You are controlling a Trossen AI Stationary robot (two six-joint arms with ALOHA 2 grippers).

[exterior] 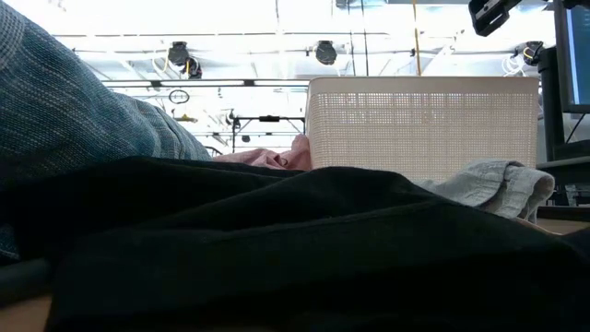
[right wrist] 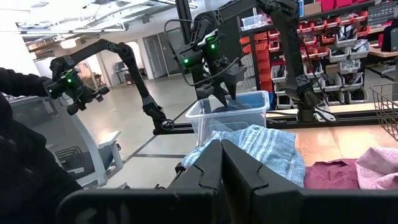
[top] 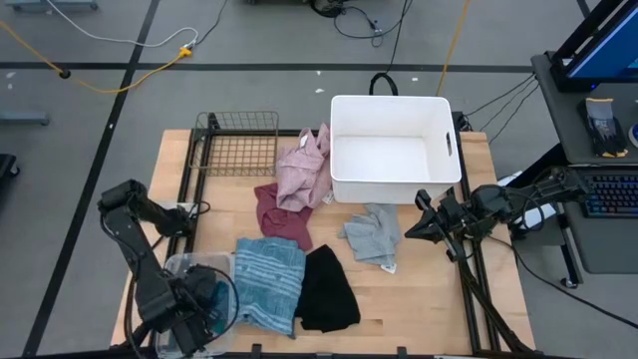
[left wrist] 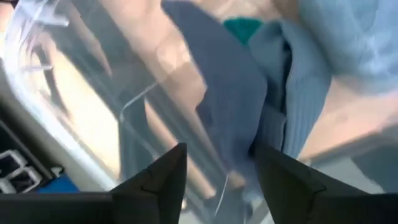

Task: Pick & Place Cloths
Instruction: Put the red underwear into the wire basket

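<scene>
Left gripper (top: 196, 307) sits at lower left of the high view, down inside a clear plastic bin (top: 171, 269) at the table's front-left corner. In the left wrist view its fingers (left wrist: 155, 180) are spread apart with nothing between them, and soft navy and teal fabric (left wrist: 236, 106) lies directly ahead in the bin, just past the tips. That's the key relation: cloth straight in front of the parted fingers, left arm by far the nearer one.

Right gripper (top: 417, 227) hovers at right of centre, fingers pressed together and empty per the right wrist view, just beside the crumpled light grey cloth (top: 374, 235).

Other cloths on the wooden table (top: 429, 299):
- blue-striped woven cloth (top: 267, 282), flat, long axis running front to back, touching the bin
- black cloth (top: 327, 289), matte, beside the striped one
- maroon cloth (top: 284, 217), bunched, mid table
- pink cloth (top: 305, 168), wrinkled, partly over the maroon, touching the basket

White perforated plastic basket (top: 395, 188) at upper centre looks empty. Wire mesh rack (top: 237, 145) at upper left.

Judgement: next move likely closes on the bin fabric; soft pile may snag several layers.
</scene>
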